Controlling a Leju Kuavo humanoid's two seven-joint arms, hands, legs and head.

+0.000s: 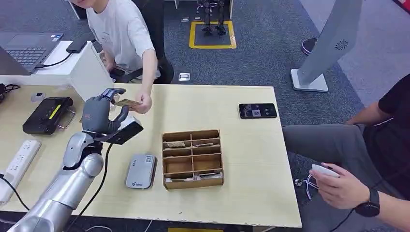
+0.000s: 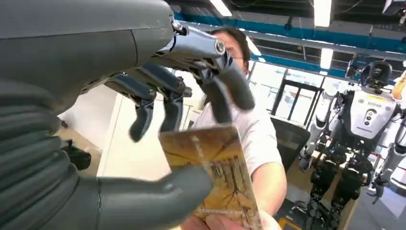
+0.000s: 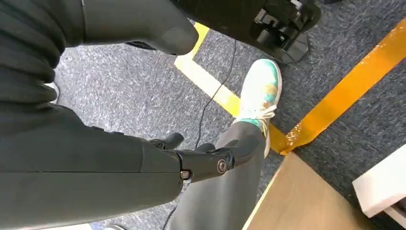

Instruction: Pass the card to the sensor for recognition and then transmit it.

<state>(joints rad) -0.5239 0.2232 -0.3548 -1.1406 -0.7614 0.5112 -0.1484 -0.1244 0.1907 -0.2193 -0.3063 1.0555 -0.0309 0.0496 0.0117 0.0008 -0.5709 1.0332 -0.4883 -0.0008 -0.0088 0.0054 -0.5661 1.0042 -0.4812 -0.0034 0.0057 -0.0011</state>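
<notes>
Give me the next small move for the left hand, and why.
Probably close the fingers on the card and let the person release it. The left hand is raised at the card; the thumb lies along it, but the person's hand is also holding it. The reader waits on the table.

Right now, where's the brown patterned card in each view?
Head view: brown patterned card between the left hand and a person's hand, over the table's far left.
Left wrist view: lower centre, against the thumb.
Right wrist view: not in it.
Shared landmark: the person's white shirt.
</notes>
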